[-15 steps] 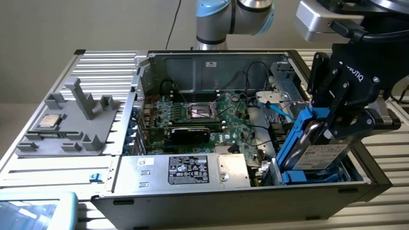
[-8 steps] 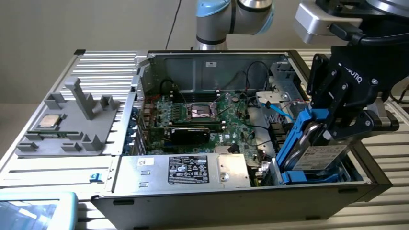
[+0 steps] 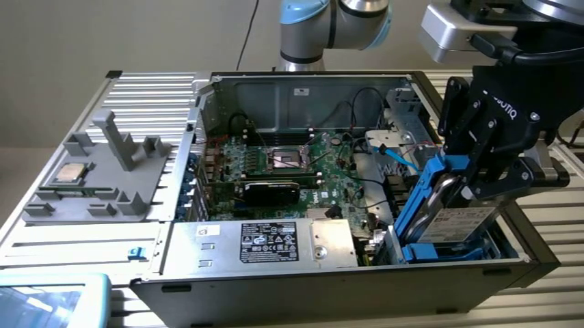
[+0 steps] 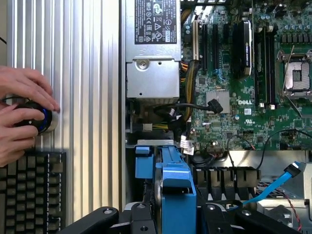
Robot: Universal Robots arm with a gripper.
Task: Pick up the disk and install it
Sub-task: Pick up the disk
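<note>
The disk (image 3: 459, 220), silver-grey with a white label in a bright blue carrier, stands on edge and tilted at the front corner of the open computer case (image 3: 310, 277), on the exterior view's right. Its lower end sits in the blue drive bay (image 3: 442, 253). My gripper (image 3: 481, 186) is shut on the disk's upper part, black fingers on either side. In the wrist view the blue carrier (image 4: 175, 187) runs out from the gripper (image 4: 173, 219), above the bay area beside the power supply (image 4: 152, 73).
The motherboard (image 3: 301, 171) with its open processor socket (image 4: 296, 75) lies inside the case. A blue data cable (image 3: 399, 156) hangs near the bay. A grey fixture (image 3: 109, 184) holding a square processor chip (image 3: 71, 173) sits at the exterior view's left. A person's hands (image 4: 22, 109) rest on a knob beside a keyboard (image 4: 29, 192).
</note>
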